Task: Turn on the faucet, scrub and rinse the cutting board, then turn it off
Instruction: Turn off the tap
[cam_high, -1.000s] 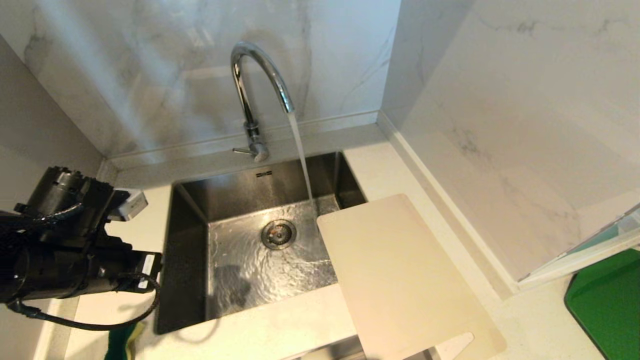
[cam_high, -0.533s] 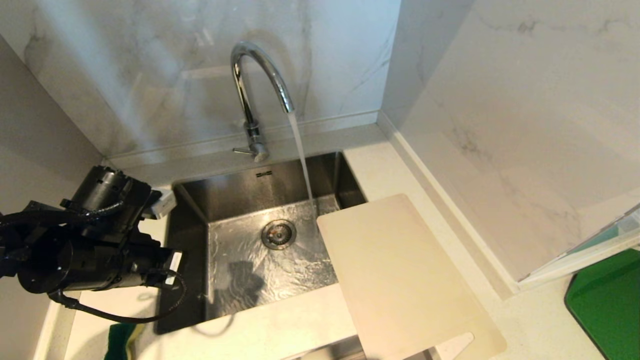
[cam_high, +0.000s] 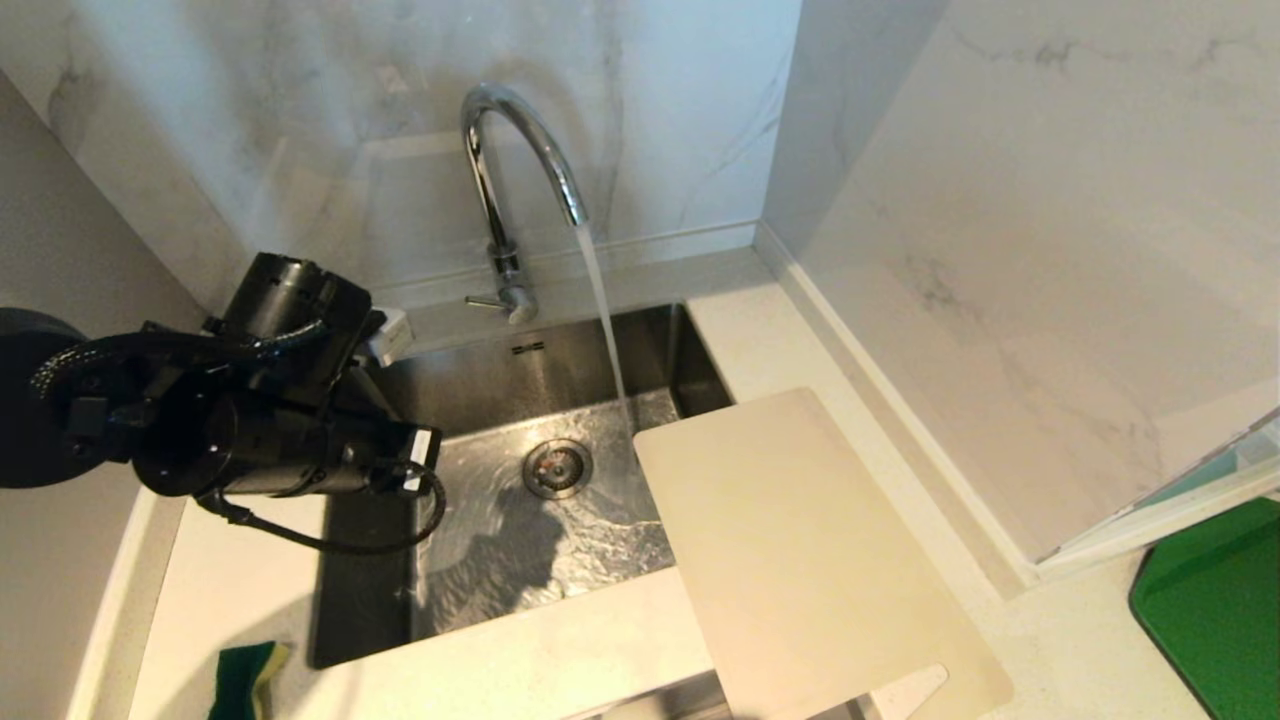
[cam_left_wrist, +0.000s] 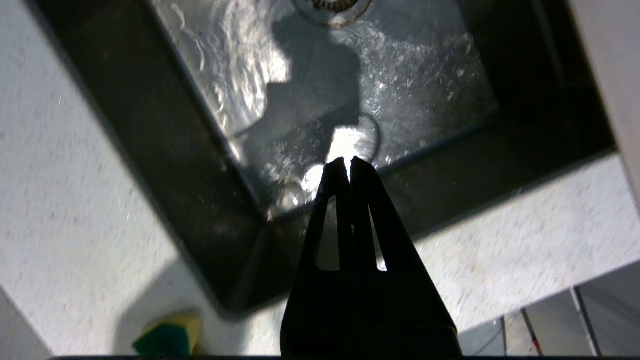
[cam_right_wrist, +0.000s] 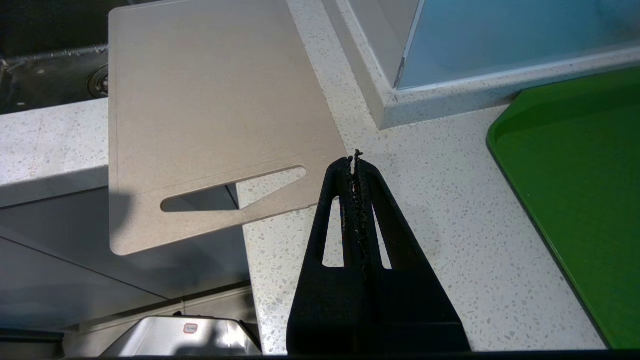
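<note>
**Both jaws clenched, water running**

Our jaws are clenched and empty on both sides: the left gripper (cam_left_wrist: 348, 161) hangs over the near left corner of the sink, the right gripper (cam_right_wrist: 354, 159) hangs over the speckled tabletop (cam_right_wrist: 440, 200) just beside the cutting board's handle end.

From largest to smallest, we see the marble walls behind, then the tabletop, then the steel sink (cam_high: 380, 400) with water rippling across its floor. Our left arm (cam_high: 230, 430) reaches in over the sink's left rim. The cutting board (cam_high: 800, 550) lies flat on the tabletop at the sink's right, its far corner jutting over the basin and its slot-handle end overhanging the front edge. A green mat (cam_high: 1220, 610) lies well to the right. The faucet (cam_high: 510, 170) stands behind the sink, its stream falling just beside the board's far corner. A drain (cam_high: 557, 467) sits mid-basin. A green-and-yellow sponge (cam_high: 243, 680) rests on the tabletop at the near left.
</note>
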